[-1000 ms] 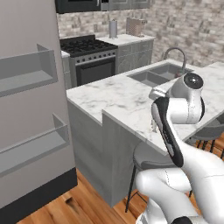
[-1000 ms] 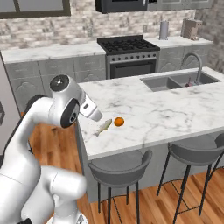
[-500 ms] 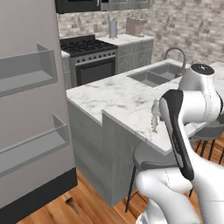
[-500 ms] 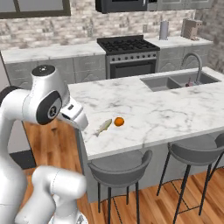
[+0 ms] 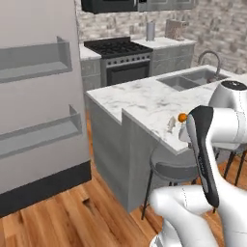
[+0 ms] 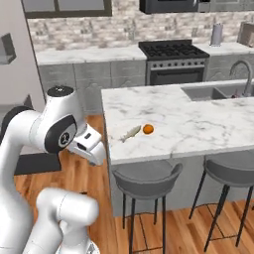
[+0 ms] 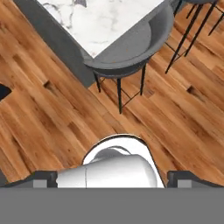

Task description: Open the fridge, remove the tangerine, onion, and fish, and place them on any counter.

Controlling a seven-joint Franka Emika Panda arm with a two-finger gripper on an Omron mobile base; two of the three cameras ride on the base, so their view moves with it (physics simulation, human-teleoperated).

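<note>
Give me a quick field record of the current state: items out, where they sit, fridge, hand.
fish: lying on the counter near its front edge
tangerine: on the counter, close beside the fish, apart from it
onion: not on the counter
fridge: door open, its grey door shelves bare
hand: open, holding nothing, pointed down at the wood floor by the stool

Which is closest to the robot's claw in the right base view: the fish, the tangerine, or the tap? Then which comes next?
From the claw, off the island's left edge:
1. The fish, on the marble top near the front left corner.
2. The tangerine, just right of the fish.
3. The tap, far right by the sink.
</note>
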